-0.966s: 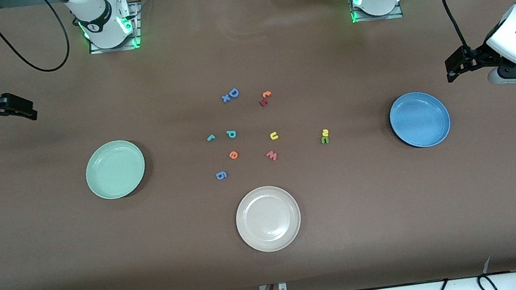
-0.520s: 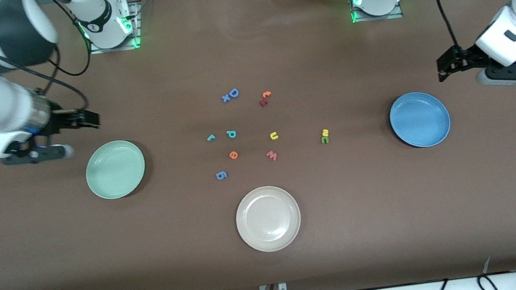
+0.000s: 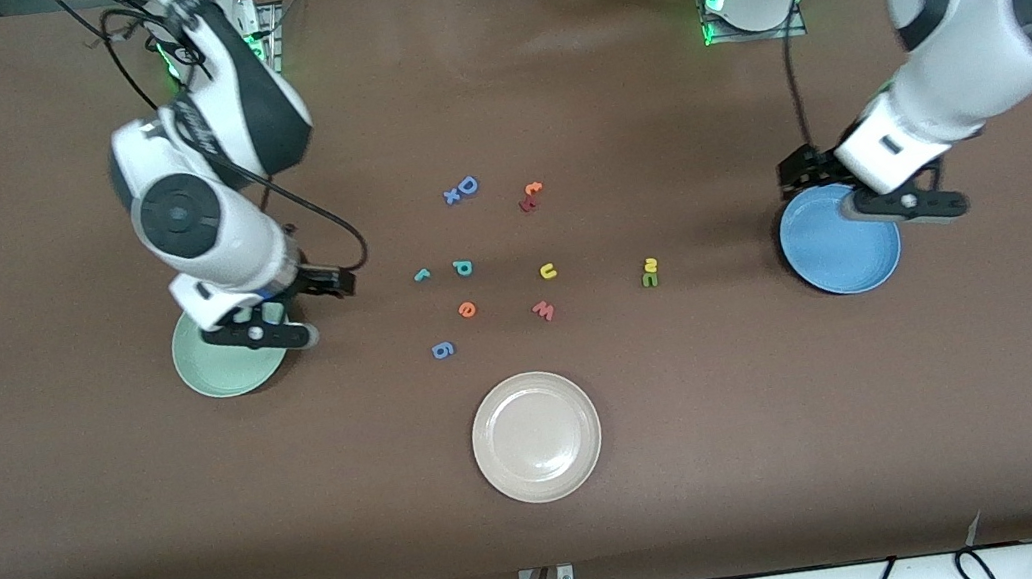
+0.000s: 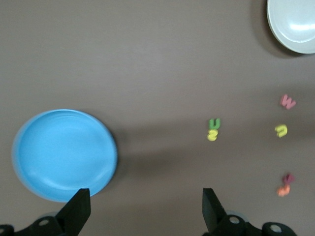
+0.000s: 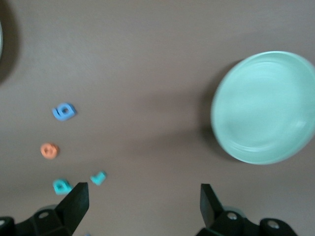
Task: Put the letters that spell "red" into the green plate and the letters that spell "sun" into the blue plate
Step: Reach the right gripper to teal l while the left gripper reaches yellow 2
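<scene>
So far we are seeing nothing sorted: all 6 wanted letters are lying loose on the brown table [image 3: 801, 451], and both target plates are sitting bare. The teal "r" [image 3: 421, 275] and the teal-green "d" [image 3: 463, 268] are lying side by side near the table's middle, with the orange "e" [image 3: 466, 310] just nearer the front camera than the "d". The "d" is reading more like a "p" from the front camera, its stem running sideways. The yellow "u" [image 3: 548, 272] is lying toward the left arm's end from those 3, open side toward the blue plate. The green "n" [image 3: 650, 280] and yellow "s" [image 3: 650, 264] are touching as a pair, their shared long axis running toward the front camera, between the "u" and the blue plate [image 3: 851, 268].

We are judging the green plate [image 3: 220, 371] and the blue plate as the 2 drop points, each well apart from its letters, so all 6 picks are left.

The right gripper [image 3: 335, 283] is hanging over the table just beside the green plate, jaws spread and carrying nothing. The left gripper [image 3: 795, 173] is hanging at the blue plate's rim, jaws likewise apart and bare.
</scene>
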{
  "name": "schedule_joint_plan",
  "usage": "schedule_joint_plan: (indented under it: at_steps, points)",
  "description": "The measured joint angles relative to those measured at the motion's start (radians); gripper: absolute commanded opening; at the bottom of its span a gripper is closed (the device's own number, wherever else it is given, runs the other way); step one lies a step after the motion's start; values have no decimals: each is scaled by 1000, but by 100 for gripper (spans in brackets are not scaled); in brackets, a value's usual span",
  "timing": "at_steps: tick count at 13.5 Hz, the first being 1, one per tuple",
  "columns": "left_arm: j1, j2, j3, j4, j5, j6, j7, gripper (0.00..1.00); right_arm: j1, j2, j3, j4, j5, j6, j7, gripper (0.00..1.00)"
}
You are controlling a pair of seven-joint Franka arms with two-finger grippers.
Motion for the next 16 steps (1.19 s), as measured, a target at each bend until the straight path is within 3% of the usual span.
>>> schedule_joint_plan:
  at_steps: [2,4,8,10,16]
  points:
    - [-4,10,-88,-76,0,108,-156,100,12,66,-1,10,0,66,21,100]
    - [-31,24,-136,-104,13,136,-288,100,13,101,-3,25,-1,82,21,100]
    - [-122,102,-146,-113,229,171,-410,98,15,149,-6,71,1,100,41,100]
    - [-142,165,-146,-114,259,222,-411,92,20,168,-5,82,12,103,103,100]
    - [-186,317,-146,-114,264,408,-382,93,94,227,-3,84,29,190,269,99]
